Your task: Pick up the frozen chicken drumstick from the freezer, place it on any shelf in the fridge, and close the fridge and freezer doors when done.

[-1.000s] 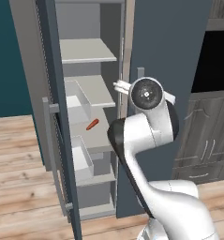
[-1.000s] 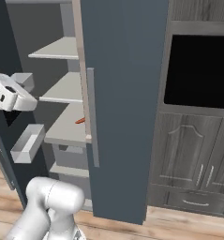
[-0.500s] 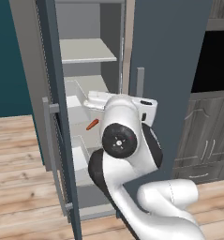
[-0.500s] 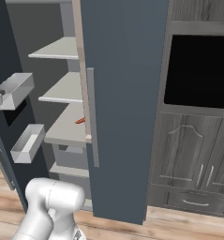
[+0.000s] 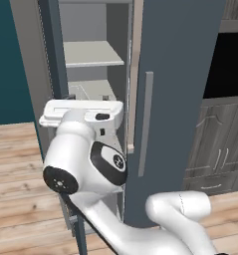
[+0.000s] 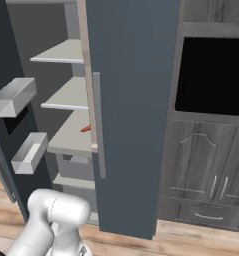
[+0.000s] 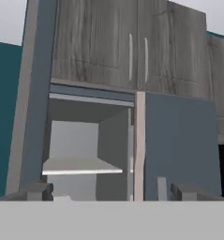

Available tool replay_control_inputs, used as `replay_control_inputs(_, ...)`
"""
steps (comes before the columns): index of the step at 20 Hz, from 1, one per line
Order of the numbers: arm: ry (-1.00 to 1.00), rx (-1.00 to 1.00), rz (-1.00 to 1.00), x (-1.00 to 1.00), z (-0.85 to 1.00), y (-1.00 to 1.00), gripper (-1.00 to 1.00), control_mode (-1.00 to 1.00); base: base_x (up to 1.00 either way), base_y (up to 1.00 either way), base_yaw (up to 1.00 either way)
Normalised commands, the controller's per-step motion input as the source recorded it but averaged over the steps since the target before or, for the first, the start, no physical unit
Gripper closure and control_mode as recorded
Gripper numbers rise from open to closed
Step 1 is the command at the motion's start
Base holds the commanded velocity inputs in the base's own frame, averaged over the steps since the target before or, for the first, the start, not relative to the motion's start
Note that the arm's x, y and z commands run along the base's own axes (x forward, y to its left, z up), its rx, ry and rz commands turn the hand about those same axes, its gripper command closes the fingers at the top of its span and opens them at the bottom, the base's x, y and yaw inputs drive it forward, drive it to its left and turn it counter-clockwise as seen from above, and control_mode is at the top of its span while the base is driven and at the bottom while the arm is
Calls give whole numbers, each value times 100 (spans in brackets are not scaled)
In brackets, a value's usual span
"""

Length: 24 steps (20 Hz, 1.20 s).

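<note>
The freezer (image 6: 66, 95) stands open, and several pale shelves (image 5: 93, 52) show inside. On a middle shelf lies only a thin orange-red stick (image 6: 85, 128). The frozen chicken drumstick is hidden or out of view. The freezer door (image 6: 3, 60) is swung out to the left, with two white bins (image 6: 13, 97) on its inner side. The fridge door (image 6: 133, 100) covers the right-hand column, its long bar handle (image 6: 98, 130) facing me. My white hand (image 5: 83, 110) hangs level in front of the freezer opening. In the hand view my gripper (image 7: 111, 192) is open and holds nothing, aimed at the upper freezer shelf (image 7: 80, 166).
My own bulky elbow (image 5: 85, 164) blocks the lower freezer in the left base view. Grey wooden cabinets (image 6: 211, 170) and a black oven panel (image 6: 213, 75) stand to the right of the fridge. Upper cabinets (image 7: 127, 47) sit above it. The floor is wood planks (image 5: 16, 164).
The arm has swung left and nearer the cameras. The hand moved from beside the fridge door's edge to in front of the freezer opening and left the right base view.
</note>
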Motion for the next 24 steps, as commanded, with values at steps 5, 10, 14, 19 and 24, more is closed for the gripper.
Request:
replay_control_inputs(5,0,-10,-9,40,0,94,-100,-100,0,0,0)
replay_control_inputs(10,0,-6,-14,74,0,78,-100,-100,0,0,0)
replay_control_inputs(14,1,-4,-17,89,-3,68,-100,-100,0,0,0)
replay_control_inputs(19,4,0,-13,82,-2,26,-100,-100,0,0,0)
replay_control_inputs(24,2,6,-7,74,-12,-48,-100,-100,0,0,0)
